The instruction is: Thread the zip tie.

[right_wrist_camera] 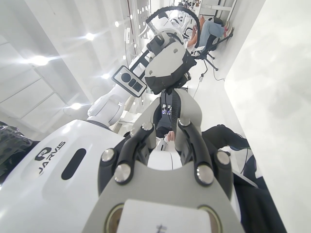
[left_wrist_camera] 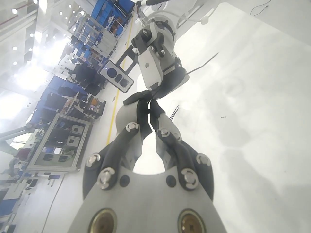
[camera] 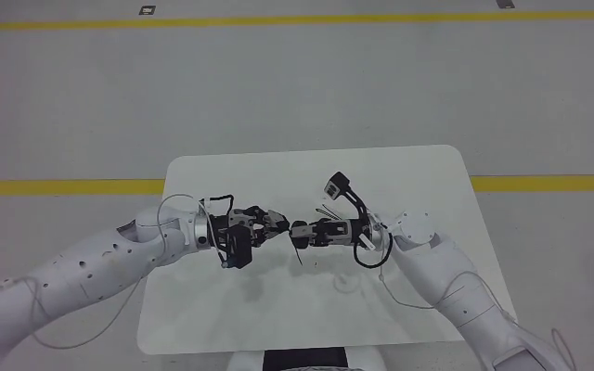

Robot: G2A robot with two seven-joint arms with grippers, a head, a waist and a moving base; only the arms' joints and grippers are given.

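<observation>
Both grippers meet tip to tip above the middle of the white table (camera: 408, 185). My left gripper (camera: 277, 223) (left_wrist_camera: 149, 101) is shut on a thin black zip tie (left_wrist_camera: 148, 109) right at its fingertips. Facing it, my right gripper (camera: 299, 229) (right_wrist_camera: 167, 95) is closing on the same zip tie. One end of the zip tie (camera: 296, 250) hangs down from the meeting point toward the table. A thin tail (left_wrist_camera: 203, 66) sticks out sideways past the right gripper's fingers. In the right wrist view the left gripper's black pads hide the meeting point itself.
A few thin dark strands (camera: 323, 212) (left_wrist_camera: 175, 111) lie on the table just beyond the grippers. The table has open surface on every side of the arms. Its front edge (camera: 278, 349) runs well below the grippers in the top view.
</observation>
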